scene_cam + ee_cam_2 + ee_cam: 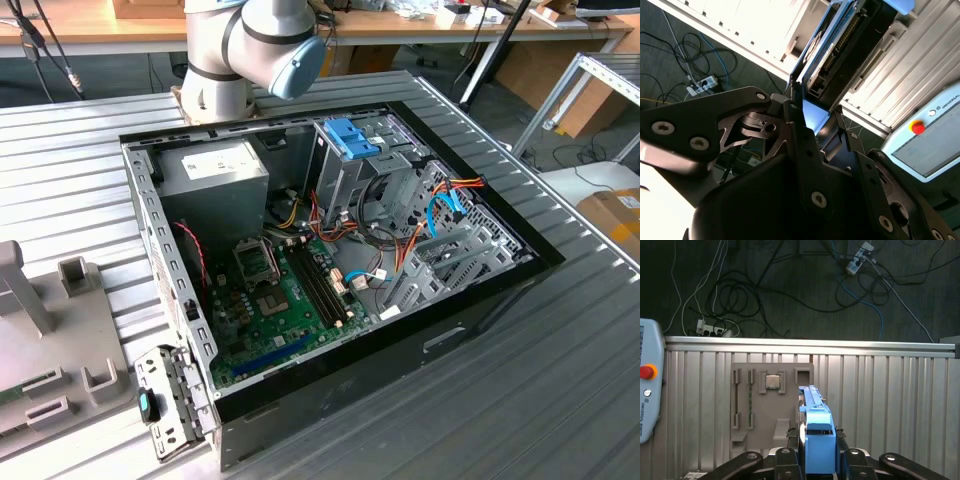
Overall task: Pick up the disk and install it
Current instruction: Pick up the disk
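My gripper (819,460) is shut on the disk (815,427), a flat drive seen edge-on with bright blue side rails and a blue end tab, standing out from between the two dark fingers (790,462). In the second wrist view the disk (826,47) runs away from the gripper (815,122), its blue rail and connector edge showing. The disk hangs high above the ribbed metal table (890,405), over the grey fixture plate (771,405). The open computer case (330,250) lies on the table in the exterior view, with the arm's base (235,55) behind it.
Inside the case stands a silver drive cage with a blue clip (352,138), beside loose orange and blue cables (440,205) and the green motherboard (280,300). The grey fixture plate (45,345) lies at the exterior view's left. A teach pendant (647,390) rests at the table's edge.
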`<state>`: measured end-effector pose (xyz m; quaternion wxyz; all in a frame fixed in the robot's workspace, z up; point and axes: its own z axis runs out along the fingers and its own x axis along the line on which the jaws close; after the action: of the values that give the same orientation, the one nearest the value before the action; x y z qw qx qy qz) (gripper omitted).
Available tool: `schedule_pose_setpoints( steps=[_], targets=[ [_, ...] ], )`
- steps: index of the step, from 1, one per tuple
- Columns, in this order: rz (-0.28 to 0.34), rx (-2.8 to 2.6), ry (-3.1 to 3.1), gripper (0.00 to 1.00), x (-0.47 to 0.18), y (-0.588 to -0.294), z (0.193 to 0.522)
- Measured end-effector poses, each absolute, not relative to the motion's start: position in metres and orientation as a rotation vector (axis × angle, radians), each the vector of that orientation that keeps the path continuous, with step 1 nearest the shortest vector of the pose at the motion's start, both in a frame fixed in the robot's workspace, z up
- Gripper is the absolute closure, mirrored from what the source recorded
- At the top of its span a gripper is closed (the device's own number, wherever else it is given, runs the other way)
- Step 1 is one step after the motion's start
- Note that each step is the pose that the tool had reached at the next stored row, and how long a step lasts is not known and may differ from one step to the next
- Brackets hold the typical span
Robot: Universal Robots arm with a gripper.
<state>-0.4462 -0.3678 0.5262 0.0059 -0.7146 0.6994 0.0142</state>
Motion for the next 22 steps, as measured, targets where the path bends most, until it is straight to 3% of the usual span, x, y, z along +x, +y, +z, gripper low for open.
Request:
schedule_pose_setpoints(
  steps=[22],
  targets=[
    [0.045, -2.237, 2.189, 0.64, -0.408, -0.368, 0.526]
  ],
)
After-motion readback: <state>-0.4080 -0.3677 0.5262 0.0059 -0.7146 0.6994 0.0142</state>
